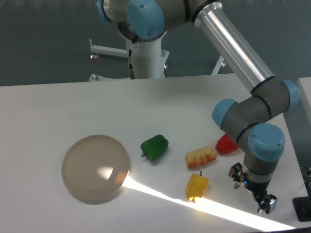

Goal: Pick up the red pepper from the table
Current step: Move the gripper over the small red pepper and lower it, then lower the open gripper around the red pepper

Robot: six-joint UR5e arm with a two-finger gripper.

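Observation:
The red pepper (225, 144) lies on the white table (58, 107) at the right, partly hidden behind the arm's grey wrist joint. The gripper (251, 190) hangs below the blue-capped wrist near the table's front right, open and empty, with its two fingers spread apart. It is in front of and to the right of the red pepper, not touching it.
A green pepper (155, 147) lies mid-table. A yellow pepper (197, 187) and a yellow-orange corn-like piece (201, 157) lie left of the gripper. A round translucent grey disc (95, 168) sits at the left. The arm's base column (146, 53) stands behind the table. A dark object (303, 208) is at the right edge.

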